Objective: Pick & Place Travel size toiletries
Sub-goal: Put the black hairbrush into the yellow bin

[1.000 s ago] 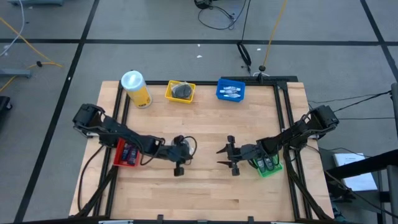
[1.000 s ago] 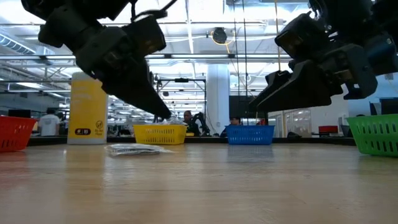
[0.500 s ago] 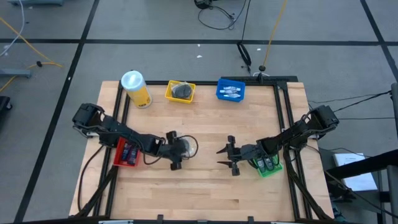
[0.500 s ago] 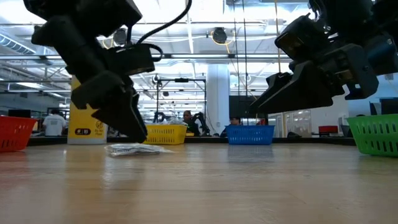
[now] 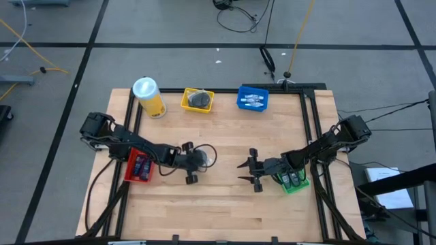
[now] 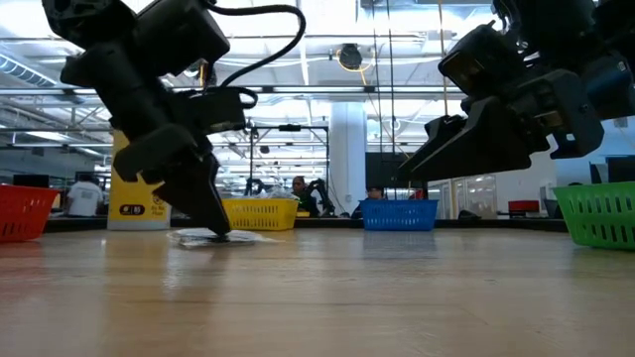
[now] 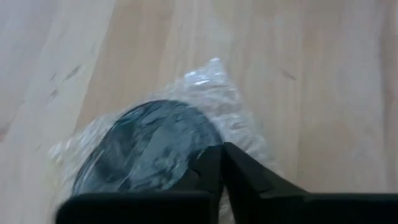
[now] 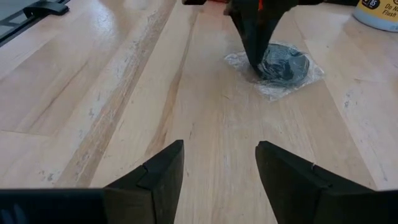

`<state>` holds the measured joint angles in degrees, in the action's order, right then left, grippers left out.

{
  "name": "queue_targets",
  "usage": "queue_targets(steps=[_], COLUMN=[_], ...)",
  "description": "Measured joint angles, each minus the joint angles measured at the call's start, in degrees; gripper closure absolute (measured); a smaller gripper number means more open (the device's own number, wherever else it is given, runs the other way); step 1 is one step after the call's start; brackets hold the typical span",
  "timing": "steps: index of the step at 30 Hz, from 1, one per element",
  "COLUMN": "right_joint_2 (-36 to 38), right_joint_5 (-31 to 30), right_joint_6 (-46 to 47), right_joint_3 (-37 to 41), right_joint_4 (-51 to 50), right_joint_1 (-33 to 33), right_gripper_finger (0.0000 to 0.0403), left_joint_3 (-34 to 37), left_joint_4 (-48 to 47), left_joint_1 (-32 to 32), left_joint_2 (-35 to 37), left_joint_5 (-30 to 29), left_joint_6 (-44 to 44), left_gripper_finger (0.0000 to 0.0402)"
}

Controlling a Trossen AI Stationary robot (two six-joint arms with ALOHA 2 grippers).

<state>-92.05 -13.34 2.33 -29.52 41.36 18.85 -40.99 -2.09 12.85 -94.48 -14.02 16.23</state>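
Note:
One travel size toiletry, a round dark grey disc [image 7: 146, 146] in crinkled clear wrap, lies flat on the table near its middle [image 5: 201, 156]. My left gripper [image 7: 222, 152] is shut and points steeply down at the wrap beside the disc [image 6: 216, 230]. My right gripper [image 8: 219, 163] is open and hovers above the table to the disc's right [image 5: 245, 171], touching nothing. The disc [image 8: 283, 62] lies well ahead of it. My left gripper has its shut fingertips [image 8: 255, 62] set down from above on the clear wrap [image 7: 239, 112] at the disc's rim. The disc and wrap lie flat on the table. Whether wrap is caught between the fingers cannot be told.
A red bin [image 5: 131, 173] with dark bottles sits under my left arm, a green bin [image 5: 294, 186] with items under my right arm. Along the far edge stand a yellow canister [image 5: 150, 97], a yellow bin [image 5: 186, 102] with grey discs and a blue bin [image 5: 242, 101] with tubes.
My left gripper, shut throughout, has come down and moved toward the table's left edge, tipping to a steeper downward pitch until its tips reach the wrapped disc. The disc has stayed where it was.

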Motion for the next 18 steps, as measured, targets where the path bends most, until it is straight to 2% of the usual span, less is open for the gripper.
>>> queue_targets(steps=[6,9,11,14,18], right_joint_2=[0.0,0.0,0.0,0.0,0.0], right_joint_5=[0.1,0.1,0.1,0.1,0.1], right_joint_6=[0.0,0.0,-0.1,0.2,0.8], right_joint_3=[0.0,0.0,0.0,0.0,0.0], right_joint_4=[0.0,0.0,0.3,0.5,0.5], right_joint_1=[0.0,0.0,0.0,0.0,-0.1], right_gripper_finger=[0.0209,0.0209,0.0209,0.0209,0.0207], left_joint_3=[0.0,-0.3,-1.3,-3.4,-3.5], left_joint_4=[6.6,7.5,2.2,-11.5,-28.2], left_joint_1=[0.0,0.9,1.5,0.4,-3.8], left_joint_2=[0.0,0.8,3.2,7.9,12.2], left_joint_5=[2.4,0.3,-3.7,-7.8,-8.3], left_joint_6=[-1.1,-1.2,-0.5,7.4,17.9], left_gripper_finger=[0.0398,0.0398,0.0398,0.0399,0.0397])
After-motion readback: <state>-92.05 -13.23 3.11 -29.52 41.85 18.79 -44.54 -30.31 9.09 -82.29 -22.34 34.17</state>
